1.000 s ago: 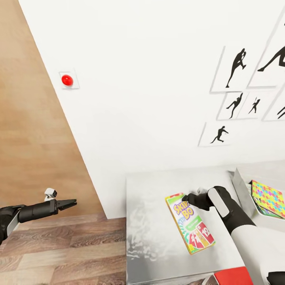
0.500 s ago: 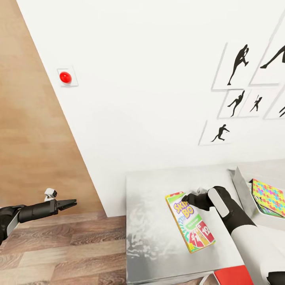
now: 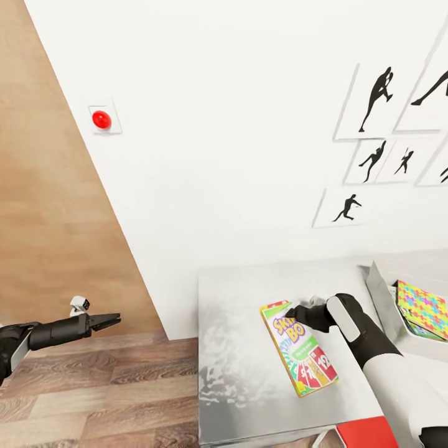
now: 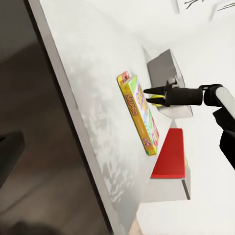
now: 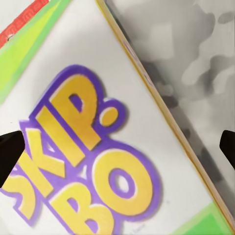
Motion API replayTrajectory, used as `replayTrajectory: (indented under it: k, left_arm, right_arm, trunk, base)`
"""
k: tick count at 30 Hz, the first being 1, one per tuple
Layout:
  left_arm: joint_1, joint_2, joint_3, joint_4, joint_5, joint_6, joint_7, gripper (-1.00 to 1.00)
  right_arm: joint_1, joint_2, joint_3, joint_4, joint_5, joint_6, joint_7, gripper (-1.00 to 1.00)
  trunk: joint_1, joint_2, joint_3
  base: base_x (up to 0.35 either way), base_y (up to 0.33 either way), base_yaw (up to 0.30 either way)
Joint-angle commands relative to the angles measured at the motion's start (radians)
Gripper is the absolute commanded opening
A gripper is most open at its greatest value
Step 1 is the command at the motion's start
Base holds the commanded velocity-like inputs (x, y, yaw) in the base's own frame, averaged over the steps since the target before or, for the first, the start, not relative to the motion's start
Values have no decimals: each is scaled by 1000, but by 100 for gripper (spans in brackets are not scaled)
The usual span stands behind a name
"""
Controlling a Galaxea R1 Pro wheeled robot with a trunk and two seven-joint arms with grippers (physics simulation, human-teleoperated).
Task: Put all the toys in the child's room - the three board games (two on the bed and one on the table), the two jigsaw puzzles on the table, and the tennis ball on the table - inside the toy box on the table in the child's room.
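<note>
Your right tool (image 3: pixel 291 309) sits over the upper end of the Skip-Bo box (image 3: pixel 299 348), which lies flat on the worktop (image 3: pixel 236 348), well apart from the toy box (image 3: pixel 379 298). In the right wrist view the two dark fingertips (image 5: pixel 10 156) stand wide apart, one on each side of the printed lid, clamped on nothing. Treat the box as not yet grasped.

Inside the toy box, the mosaic jigsaw puzzle (image 3: pixel 423 309) rests on top of another flat item that you cannot identify. Judge the task as partly done: at least one puzzle is stowed, the Skip-Bo game is left to move.

Your left tool (image 3: pixel 106 321) hangs over the wood floor (image 3: pixel 93 398), well apart from the Skip-Bo box, fingers apart and empty.
</note>
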Motion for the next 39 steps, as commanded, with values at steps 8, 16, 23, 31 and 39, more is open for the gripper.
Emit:
replayTrajectory:
  k: [8,16,23,31,39]
  left_arm:
    - [-1,0,1,0,-1,11,-4,100]
    - [-1,0,1,0,-1,11,-4,100]
    - [-2,0,0,0,-1,11,-4,100]
    - [-2,0,1,0,-1,11,-4,100]
    - [-1,0,0,0,-1,11,-4,100]
  right_arm:
    - [-1,0,4,8,-11,3,-10,100]
    - [-1,0,4,9,-9,3,-10,100]
    - [-1,0,4,9,-9,3,-10,100]
    - [-1,0,4,9,-11,4,-10,100]
    - [-1,0,4,9,-11,6,-10,100]
  trunk:
    - [1,-2,-11]
    - [1,-2,-19]
    - [1,-2,-19]
    - [1,-2,-20]
    - [1,-2,-20]
  base:
    - [0,0,0]
    - [-2,0,0]
    - [-103,122,0]
    - [-136,245,0]
    - [-44,269,0]
